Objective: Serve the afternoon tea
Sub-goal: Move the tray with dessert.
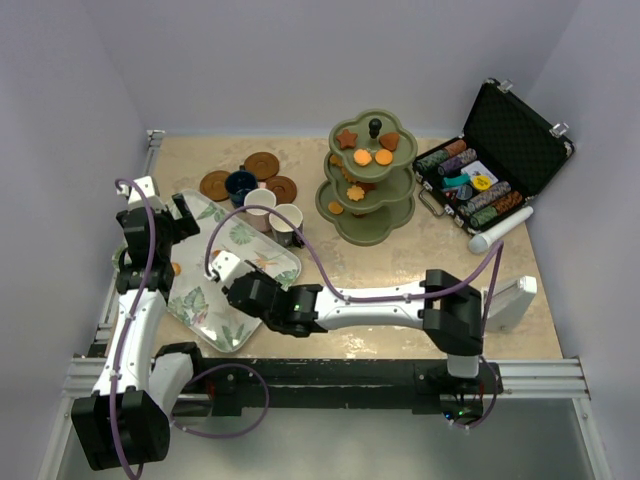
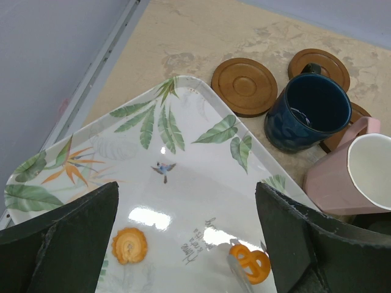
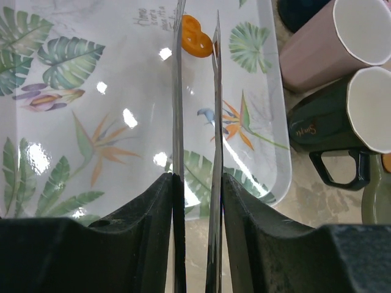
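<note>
My right gripper (image 3: 195,180) is shut on a pair of thin metal tongs (image 3: 178,91). The tong tips hold an orange pretzel-shaped biscuit (image 3: 197,36) above the leaf-patterned tray (image 3: 73,122). My left gripper (image 2: 186,207) is open and empty, hovering over the same tray (image 2: 183,152), between a round orange biscuit (image 2: 129,245) and the pretzel biscuit (image 2: 250,262). The navy cup (image 2: 311,116), pinkish cup (image 2: 354,174) and cream-lined cup (image 3: 342,122) stand just off the tray. Three brown saucers (image 1: 262,165) lie behind them. The olive three-tier stand (image 1: 365,215) holds several biscuits.
An open black case of poker chips (image 1: 490,160) sits at the back right, with a white cylinder (image 1: 500,232) in front of it. A white block (image 1: 510,300) stands at the right near edge. A metal rail (image 2: 98,67) borders the table's left edge.
</note>
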{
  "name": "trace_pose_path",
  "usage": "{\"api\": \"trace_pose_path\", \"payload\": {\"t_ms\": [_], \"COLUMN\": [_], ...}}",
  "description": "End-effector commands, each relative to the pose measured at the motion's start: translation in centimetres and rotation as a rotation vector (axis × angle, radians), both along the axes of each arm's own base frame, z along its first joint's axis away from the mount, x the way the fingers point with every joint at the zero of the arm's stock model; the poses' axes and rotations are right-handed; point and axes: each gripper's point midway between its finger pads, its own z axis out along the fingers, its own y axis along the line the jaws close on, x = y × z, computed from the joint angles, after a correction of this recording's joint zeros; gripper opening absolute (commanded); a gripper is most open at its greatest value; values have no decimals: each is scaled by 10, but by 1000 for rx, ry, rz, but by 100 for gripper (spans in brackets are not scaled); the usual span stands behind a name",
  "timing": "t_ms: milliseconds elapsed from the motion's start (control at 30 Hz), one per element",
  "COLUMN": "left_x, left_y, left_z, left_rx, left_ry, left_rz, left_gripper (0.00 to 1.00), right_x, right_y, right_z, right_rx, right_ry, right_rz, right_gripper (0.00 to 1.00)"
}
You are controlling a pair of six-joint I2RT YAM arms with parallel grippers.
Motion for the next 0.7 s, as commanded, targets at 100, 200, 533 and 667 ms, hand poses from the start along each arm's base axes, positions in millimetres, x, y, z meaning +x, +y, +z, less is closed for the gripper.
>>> {"api": "trace_pose_path", "payload": {"t_ms": [100,200,533,667], "left_x": [3,3,2,2], "left_y": [-1,-1,-5,-6], "left_z": [20,21,27,28], "left_rx": [-12,-12,-21,-24], "left_ry": [-60,-64,-85,-90], "left_rz": [-3,-6,-21,-28], "left_gripper": [98,98,98,98], "right_x": [-4,-7,-22,-31], "right_y": [-31,-47,-95,-117], "right_z": [14,20,22,9], "right_rx": [55,70,91,60], "right_ry": [37,52,170,227], "right_rz": [-77,-111,-158,-194], "right_gripper": [38,38,38,38]}}
